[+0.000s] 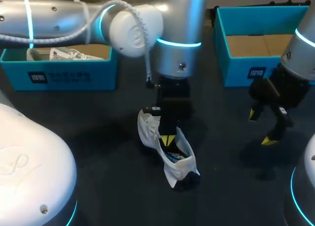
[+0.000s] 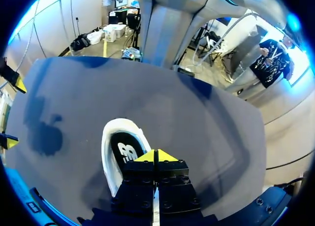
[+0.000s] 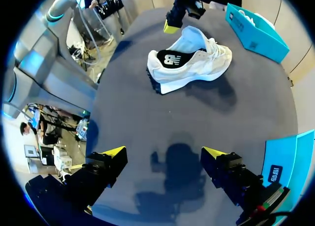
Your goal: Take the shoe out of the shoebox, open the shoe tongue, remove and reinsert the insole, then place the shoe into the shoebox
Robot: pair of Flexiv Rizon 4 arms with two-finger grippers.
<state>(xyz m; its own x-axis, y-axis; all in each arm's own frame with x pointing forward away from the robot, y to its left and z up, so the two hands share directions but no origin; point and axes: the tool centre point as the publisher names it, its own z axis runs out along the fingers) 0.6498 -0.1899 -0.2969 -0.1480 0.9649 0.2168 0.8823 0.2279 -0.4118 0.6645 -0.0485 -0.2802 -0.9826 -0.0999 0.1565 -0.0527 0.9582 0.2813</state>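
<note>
The shoe (image 1: 178, 168) stands on its sole on the table (image 1: 98, 152), out in the open between the two boxes, with its mouth facing up. We judge it sits there so both our arms can work on it from above. Its dark insole (image 3: 170, 58) shows through the opening and appears to lie inside the shoe, so the pull-out step looks not yet done.

Our left gripper (image 2: 157, 156) hangs right over the shoe's mouth, near the collar. Its yellow tips are pressed together. We cannot tell whether they pinch the insole's edge or nothing at all, as no material shows between them. A closed, narrow tip suits slipping into the opening, which is likely why it is held so.

Our right gripper (image 3: 163, 153) hovers over bare table well apart from the shoe. Its fingers are spread wide and hold nothing, perhaps ready to steady the shoe.

The right box (image 1: 236, 73) is empty, its cardboard floor showing, so we take it as the place the shoe goes back to. The left box (image 1: 64, 78) holds a second shoe (image 1: 64, 53).
</note>
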